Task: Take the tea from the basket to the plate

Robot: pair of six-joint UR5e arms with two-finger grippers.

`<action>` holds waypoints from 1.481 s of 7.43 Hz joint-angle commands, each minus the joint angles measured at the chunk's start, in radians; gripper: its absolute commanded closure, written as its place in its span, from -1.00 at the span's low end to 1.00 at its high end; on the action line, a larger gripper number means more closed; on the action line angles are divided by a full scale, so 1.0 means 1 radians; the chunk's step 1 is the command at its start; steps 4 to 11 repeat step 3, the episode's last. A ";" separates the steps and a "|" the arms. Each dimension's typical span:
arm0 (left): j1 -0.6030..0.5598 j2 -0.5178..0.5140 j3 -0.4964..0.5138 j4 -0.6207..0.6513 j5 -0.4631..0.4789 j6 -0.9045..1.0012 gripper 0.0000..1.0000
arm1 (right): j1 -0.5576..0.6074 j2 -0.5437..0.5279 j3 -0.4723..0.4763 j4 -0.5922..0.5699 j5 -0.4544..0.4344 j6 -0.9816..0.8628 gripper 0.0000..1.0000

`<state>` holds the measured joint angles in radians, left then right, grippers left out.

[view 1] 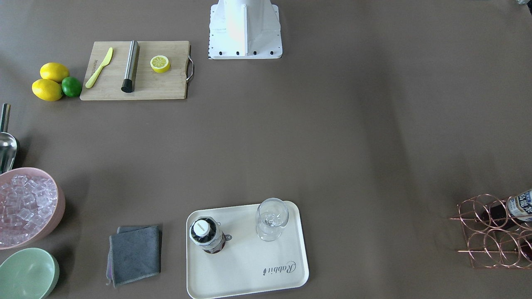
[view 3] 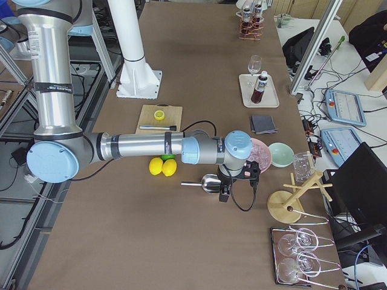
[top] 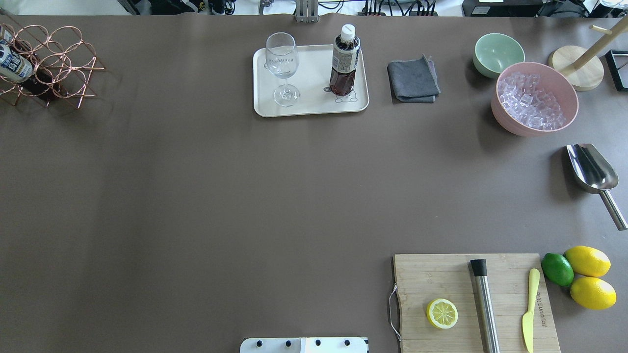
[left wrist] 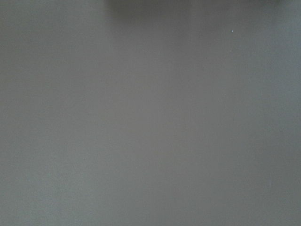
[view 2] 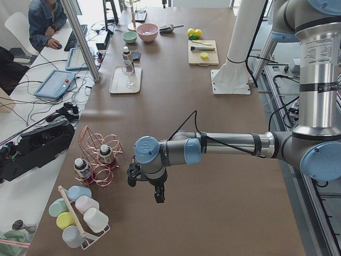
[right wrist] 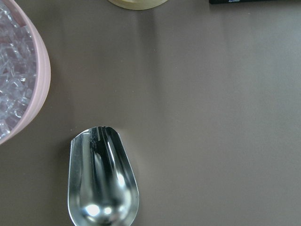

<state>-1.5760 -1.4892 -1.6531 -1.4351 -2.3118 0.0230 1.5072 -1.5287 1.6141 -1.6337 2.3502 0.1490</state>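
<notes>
Overhead exterior: one tea bottle (top: pixel 345 61) stands upright on the plate (top: pixel 314 100), top centre, so the task looks done. Left pincer (view 2: pixel 157 195) and right pincer (view 3: pixel 225 194) hang elsewhere; their spread I cannot tell.

The long table (top: pixel 196 196) is being draped in plain brown, and the white side bench (view 2: pixel 38 104) next to it is being hogged by tablets (view 2: pixel 55 83).

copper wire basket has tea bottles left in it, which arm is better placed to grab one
Left. The left gripper hangs close beside the copper wire basket; the right gripper hovers over the steel scoop, at the opposite end of the brown table.
</notes>
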 commanded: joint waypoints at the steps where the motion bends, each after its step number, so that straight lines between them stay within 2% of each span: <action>1: -0.001 0.001 -0.002 0.001 0.000 0.000 -0.96 | -0.007 0.001 -0.002 0.000 0.000 0.021 -0.99; 11: -0.007 0.001 -0.004 0.001 0.000 0.000 -0.96 | -0.015 0.002 -0.008 -0.002 -0.005 0.026 -0.99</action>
